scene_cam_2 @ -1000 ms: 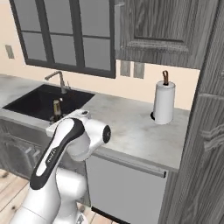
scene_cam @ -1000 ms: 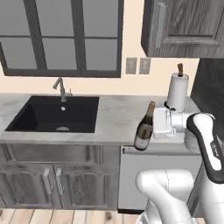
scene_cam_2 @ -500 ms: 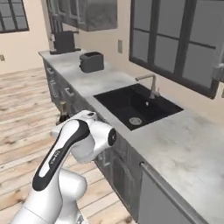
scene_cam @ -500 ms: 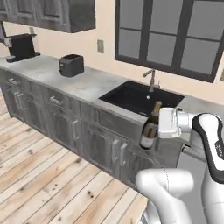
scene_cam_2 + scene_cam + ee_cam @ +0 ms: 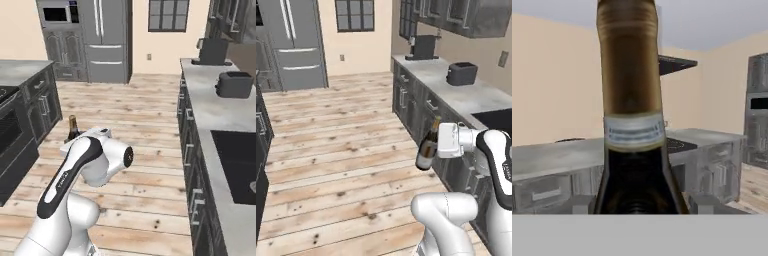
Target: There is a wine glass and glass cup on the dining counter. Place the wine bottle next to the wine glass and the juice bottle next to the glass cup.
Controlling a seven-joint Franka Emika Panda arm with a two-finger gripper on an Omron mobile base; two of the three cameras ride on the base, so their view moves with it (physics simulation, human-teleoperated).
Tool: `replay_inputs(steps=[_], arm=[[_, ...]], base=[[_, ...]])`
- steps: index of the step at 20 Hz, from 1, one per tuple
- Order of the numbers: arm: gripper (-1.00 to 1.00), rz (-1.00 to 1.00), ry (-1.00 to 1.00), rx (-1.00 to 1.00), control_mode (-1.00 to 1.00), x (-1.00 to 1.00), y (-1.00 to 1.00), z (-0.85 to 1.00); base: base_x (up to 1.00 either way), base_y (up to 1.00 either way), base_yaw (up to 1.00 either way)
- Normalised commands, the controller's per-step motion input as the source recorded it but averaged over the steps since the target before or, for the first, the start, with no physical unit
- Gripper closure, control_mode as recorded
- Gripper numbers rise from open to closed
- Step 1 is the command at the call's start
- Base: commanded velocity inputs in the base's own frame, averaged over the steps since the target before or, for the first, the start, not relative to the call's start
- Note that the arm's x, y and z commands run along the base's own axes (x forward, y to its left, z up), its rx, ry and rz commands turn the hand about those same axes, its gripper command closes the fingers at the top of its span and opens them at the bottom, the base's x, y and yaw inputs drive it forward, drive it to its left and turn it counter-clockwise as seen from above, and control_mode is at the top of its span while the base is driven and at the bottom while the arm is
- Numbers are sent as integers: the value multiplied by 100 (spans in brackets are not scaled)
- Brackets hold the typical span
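Note:
My gripper [image 5: 434, 145] is shut on the wine bottle [image 5: 428, 148], a slim dark bottle with a gold foil top, and holds it upright over the wooden floor beside the cabinet fronts. From the right base view only the bottle's top [image 5: 73, 127] pokes up behind my arm. In the hand view the wine bottle [image 5: 632, 125] stands close between the fingertips [image 5: 703, 203]. Behind it runs a long grey-white counter [image 5: 552, 157] with a dark inset patch, possibly the dining counter. The wine glass, glass cup and juice bottle are out of view.
A marble counter [image 5: 456, 92] along the right carries a toaster [image 5: 462, 74] and a coffee machine [image 5: 423, 47]; its black sink [image 5: 235, 160] lies nearest me. A steel fridge [image 5: 293, 42] stands at the far end. An oven [image 5: 10, 135] is on the left. Wooden floor [image 5: 341, 140] lies open between.
The whole picture has swung: the base has turned away from the sink and window toward the open floor and fridge. The wine bottle stays in my gripper.

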Motion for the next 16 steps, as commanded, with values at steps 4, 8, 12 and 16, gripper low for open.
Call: replay_inputs(steps=[4,8,12,16], arm=[[100,0,0,0,100,0,0,0],[100,0,0,0,100,0,0,0],[100,0,0,0,100,0,0,0],[100,0,0,0,100,0,0,0]], base=[[-1,1,100],[53,0,63],[85,-7,24],[86,-12,12]])
